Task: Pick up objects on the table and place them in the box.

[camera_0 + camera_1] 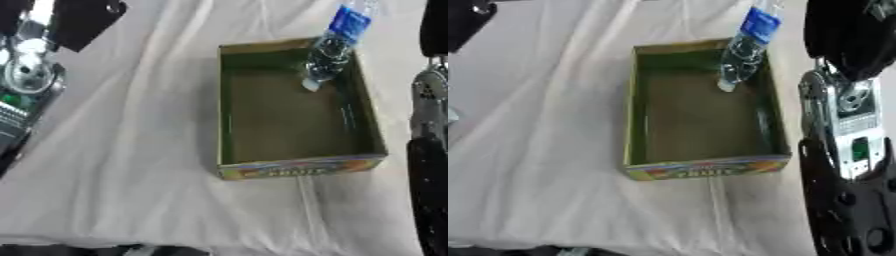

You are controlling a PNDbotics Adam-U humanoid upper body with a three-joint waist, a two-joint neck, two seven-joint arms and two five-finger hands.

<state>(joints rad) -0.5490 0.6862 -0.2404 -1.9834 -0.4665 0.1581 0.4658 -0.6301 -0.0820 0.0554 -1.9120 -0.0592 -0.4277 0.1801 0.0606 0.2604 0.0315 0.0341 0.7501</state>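
We take this for a robot test bench in a lab or workshop rather than a home. The table point(131, 150) is draped in a creased white cloth point(544, 150) that runs to every edge we can see. One open cardboard box point(297, 167) with a printed front sits near the middle, with a clear plastic bottle point(332, 45) with a blue label leaning over its far right corner. At the left edge we see silver and black machine parts and at the right edge a black and silver robot arm point(846, 150).
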